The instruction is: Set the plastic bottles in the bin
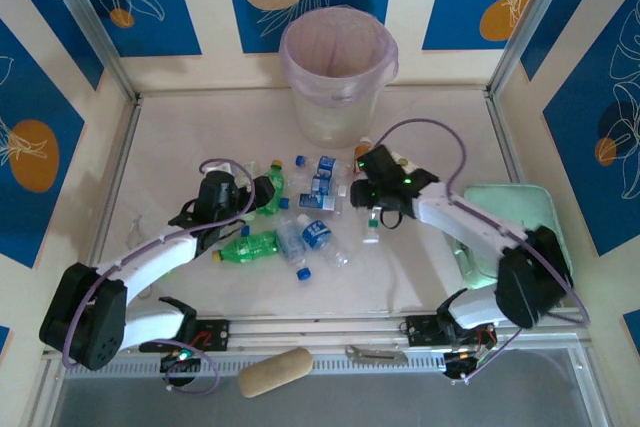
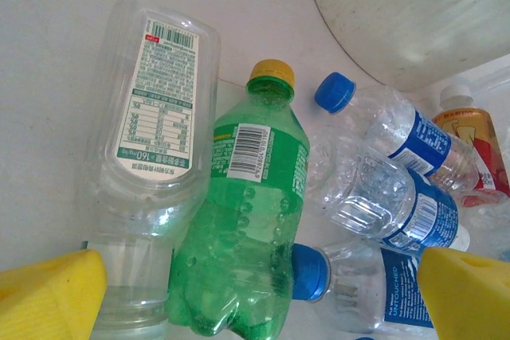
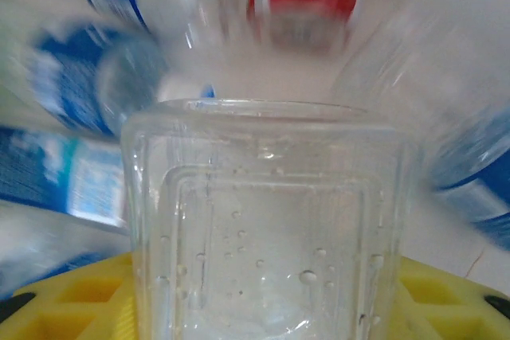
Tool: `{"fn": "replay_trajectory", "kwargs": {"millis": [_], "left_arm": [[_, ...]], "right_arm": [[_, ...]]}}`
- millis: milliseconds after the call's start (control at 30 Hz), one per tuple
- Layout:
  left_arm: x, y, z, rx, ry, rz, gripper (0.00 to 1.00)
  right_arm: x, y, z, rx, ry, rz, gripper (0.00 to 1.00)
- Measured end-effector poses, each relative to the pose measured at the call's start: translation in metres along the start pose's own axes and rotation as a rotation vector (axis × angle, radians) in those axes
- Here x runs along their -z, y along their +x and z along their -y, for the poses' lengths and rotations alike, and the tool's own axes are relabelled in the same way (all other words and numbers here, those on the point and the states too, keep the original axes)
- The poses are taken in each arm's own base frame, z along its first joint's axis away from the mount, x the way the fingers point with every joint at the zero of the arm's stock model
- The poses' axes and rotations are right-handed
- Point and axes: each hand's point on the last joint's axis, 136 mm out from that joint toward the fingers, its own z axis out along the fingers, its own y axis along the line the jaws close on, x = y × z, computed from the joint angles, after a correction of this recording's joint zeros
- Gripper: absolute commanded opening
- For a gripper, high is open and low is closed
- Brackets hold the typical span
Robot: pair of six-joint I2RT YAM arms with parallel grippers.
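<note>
Bottles (image 1: 300, 222) strewn on the table (image 1: 200, 137) before the bin (image 1: 300, 107): light, thin-walled, slick, probably crushable, best gripped across the body. Right gripper (image 1: 375, 209) clasps a clear square bottle (image 3: 271, 220); left gripper (image 1: 252, 197) hangs wide open over a green bottle (image 2: 247, 220).

High overhead view; both wrists close above bottles (image 1: 312, 234)
</note>
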Motion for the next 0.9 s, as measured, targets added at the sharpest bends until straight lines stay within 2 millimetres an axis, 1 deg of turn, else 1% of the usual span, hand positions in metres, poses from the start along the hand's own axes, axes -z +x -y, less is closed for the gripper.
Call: {"fn": "replay_trajectory", "kwargs": {"millis": [133, 200, 267, 367, 433, 467, 567, 633, 733, 800, 900], "left_arm": [[-0.003, 0.000, 0.000, 0.000, 0.002, 0.001, 1.00], [-0.005, 0.001, 0.000, 0.000, 0.001, 0.000, 1.00], [-0.006, 0.001, -0.001, 0.000, 0.000, -0.001, 1.00], [-0.006, 0.001, -0.001, -0.001, 0.001, -0.001, 1.00], [-0.006, 0.001, 0.000, -0.004, 0.001, -0.001, 1.00], [-0.005, 0.001, 0.000, -0.005, 0.001, -0.001, 1.00], [0.001, -0.001, 0.001, -0.016, 0.007, 0.007, 1.00], [0.008, -0.003, 0.002, -0.025, 0.017, 0.021, 1.00], [0.020, -0.004, -0.001, -0.028, 0.022, 0.046, 1.00], [0.027, -0.003, -0.005, -0.028, 0.016, 0.061, 1.00], [0.033, 0.000, -0.012, -0.033, -0.002, 0.068, 1.00]], "right_arm": [[0.043, -0.050, 0.012, -0.100, -0.096, 0.190, 0.51], [0.060, -0.072, 0.019, -0.146, -0.138, 0.274, 0.51], [0.072, -0.094, 0.027, -0.193, -0.175, 0.353, 0.51], [0.087, -0.127, 0.037, -0.257, -0.230, 0.454, 0.51], [0.096, -0.150, 0.038, -0.282, -0.266, 0.516, 0.51], [0.100, -0.159, 0.036, -0.284, -0.282, 0.537, 0.51], [0.117, -0.200, 0.023, -0.281, -0.353, 0.618, 0.51], [0.129, -0.231, 0.013, -0.272, -0.403, 0.678, 0.50], [0.143, -0.272, -0.003, -0.240, -0.473, 0.748, 0.50], [0.149, -0.296, -0.013, -0.218, -0.517, 0.785, 0.50], [0.148, -0.331, -0.027, -0.202, -0.577, 0.823, 0.50]]}}
